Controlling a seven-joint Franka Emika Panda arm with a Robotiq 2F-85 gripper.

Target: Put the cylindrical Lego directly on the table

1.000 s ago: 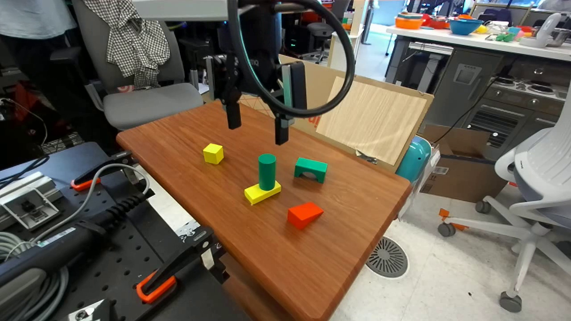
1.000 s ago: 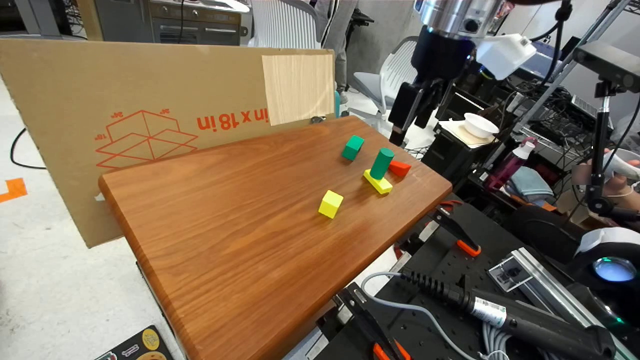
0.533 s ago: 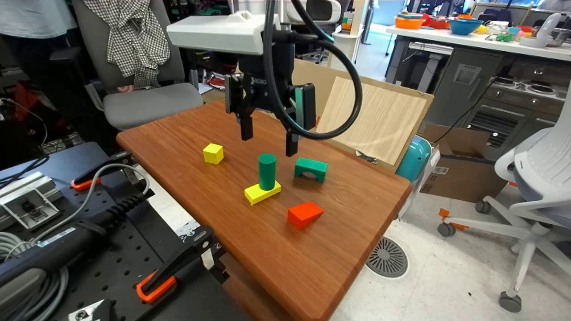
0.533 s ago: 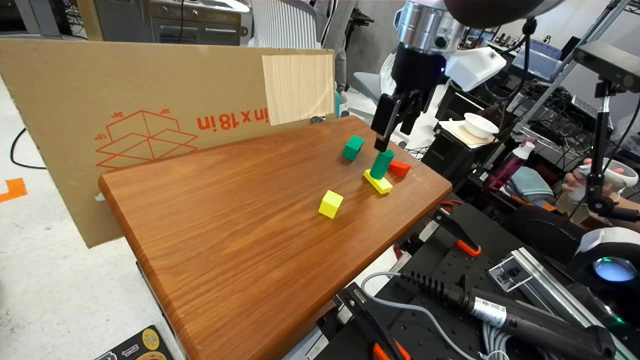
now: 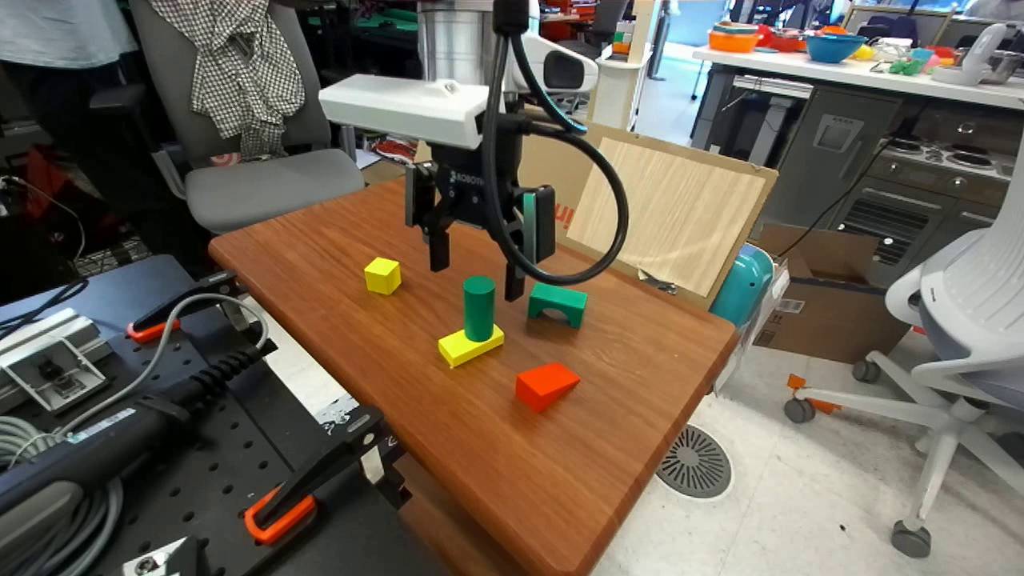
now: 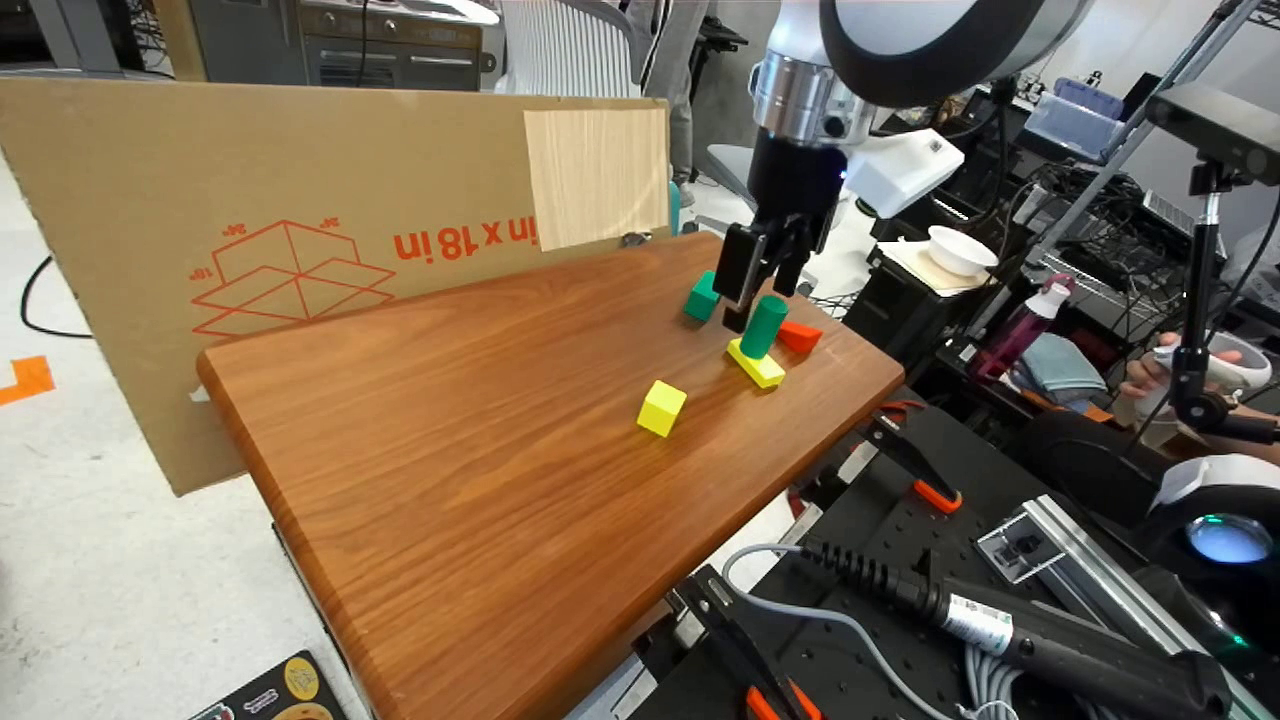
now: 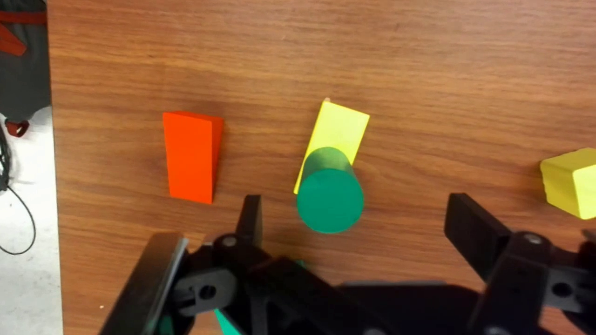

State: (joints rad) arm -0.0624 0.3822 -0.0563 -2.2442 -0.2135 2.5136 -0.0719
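The cylindrical Lego (image 5: 479, 310) is a green upright cylinder standing on a flat yellow block (image 5: 462, 349). It also shows in an exterior view (image 6: 765, 326) and, from above, in the wrist view (image 7: 330, 201). The flat yellow block lies on the brown wooden table (image 5: 384, 336). My gripper (image 5: 477, 270) is open and empty, with its fingers pointing down, close to the cylinder's top. In the wrist view my gripper (image 7: 356, 204) has its fingertips on either side of the cylinder's top, nearer on the left, touching neither side.
A yellow cube (image 5: 382, 276), a green arch block (image 5: 558, 304) and a red wedge (image 5: 547, 386) lie on the table around the cylinder. In the wrist view the arch is mostly hidden behind my gripper. A cardboard sheet (image 6: 400, 180) stands along one table edge.
My gripper has moved down and closer to the green cylinder, leftward and down in an exterior view. Its fingers have stayed open. The blocks have not moved.
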